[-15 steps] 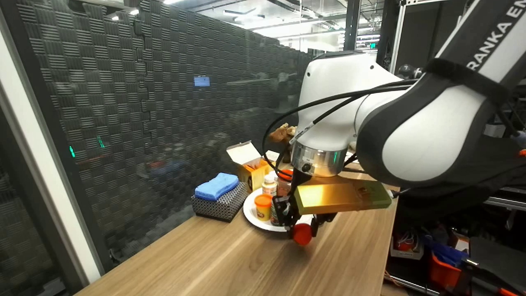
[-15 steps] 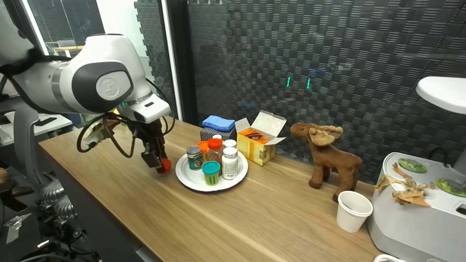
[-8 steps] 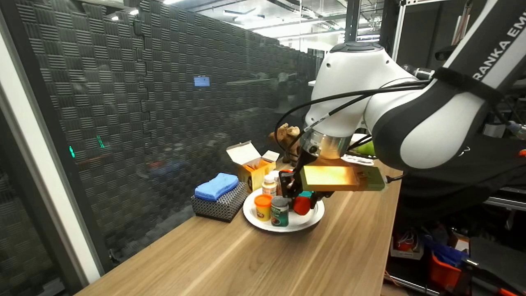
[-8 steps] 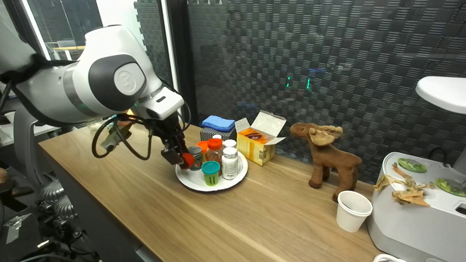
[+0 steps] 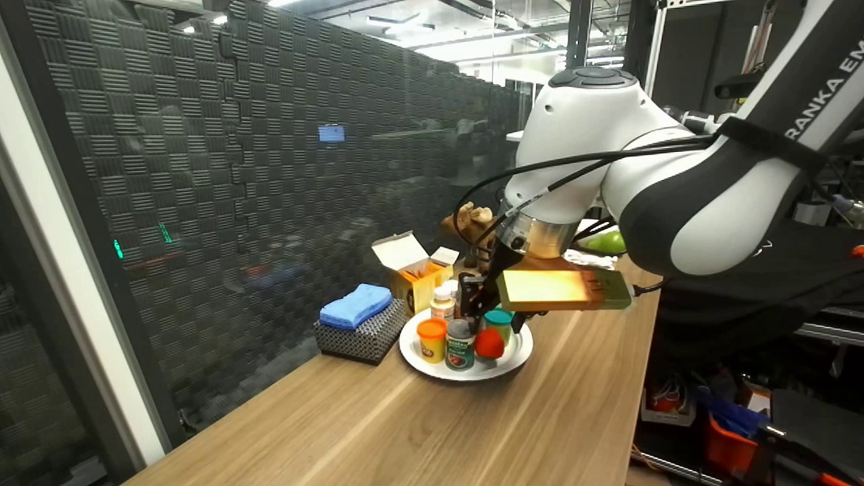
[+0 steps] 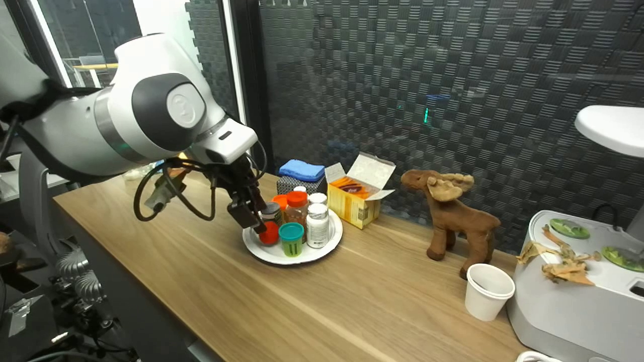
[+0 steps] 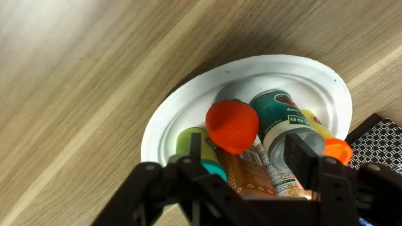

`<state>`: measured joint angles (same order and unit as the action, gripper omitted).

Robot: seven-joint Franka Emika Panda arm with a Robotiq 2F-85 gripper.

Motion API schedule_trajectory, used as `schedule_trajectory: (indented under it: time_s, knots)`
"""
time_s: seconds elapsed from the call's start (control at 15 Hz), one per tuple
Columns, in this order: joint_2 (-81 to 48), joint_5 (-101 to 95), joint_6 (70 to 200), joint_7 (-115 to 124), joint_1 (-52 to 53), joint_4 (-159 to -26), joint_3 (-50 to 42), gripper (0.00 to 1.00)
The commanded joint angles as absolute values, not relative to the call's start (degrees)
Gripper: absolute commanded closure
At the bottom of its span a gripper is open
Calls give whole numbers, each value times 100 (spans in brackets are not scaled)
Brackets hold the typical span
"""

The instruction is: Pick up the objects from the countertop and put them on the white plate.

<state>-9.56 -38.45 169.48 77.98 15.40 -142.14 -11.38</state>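
The orange-red ball (image 5: 489, 343) is free of the fingers, on or just above the white plate (image 6: 271, 256), beside the green can (image 5: 460, 345). It also shows in the wrist view (image 7: 232, 125). My gripper (image 7: 243, 139) is open and empty, just above and behind the ball, its fingers over the containers. The plate also holds a green jar with teal lid (image 6: 291, 241), a yellow jar with orange lid (image 5: 432, 341), a red-lidded jar (image 6: 297, 206) and white-lidded bottles (image 6: 318, 229), all upright. The wooden countertop (image 5: 378, 432) lies around the plate.
A blue folded cloth (image 5: 356, 306) lies on a dark patterned box (image 5: 364, 337) beside the plate. An open yellow carton (image 6: 352, 206) stands behind the plate. A plush moose (image 6: 460, 221), white cups (image 6: 485, 296) and a grey appliance (image 6: 578, 301) stand farther along.
My gripper has carried the ball from beside the plate to over it. The fingers have opened, and the ball has dropped lower beside the green can.
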Motion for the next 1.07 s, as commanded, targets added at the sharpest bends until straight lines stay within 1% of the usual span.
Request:
schedule_trajectory:
  time_s: [0.0,0.27,0.53,0.73,0.8,1.0]
  knots:
    - [-923,-4117,17200,8018,1630,-14226,-1222,1]
    - [-767,-4370,17253,8260,1664,-14288,-1282,0]
    - [-252,-3365,16774,7094,1365,-14685,-757,0]
    - [305,-2232,15907,6001,1355,-14789,-519,0]
    - [488,-2017,15539,5760,1120,-14734,-260,0]
    - [1074,-1547,14613,5180,894,-14574,3,0]
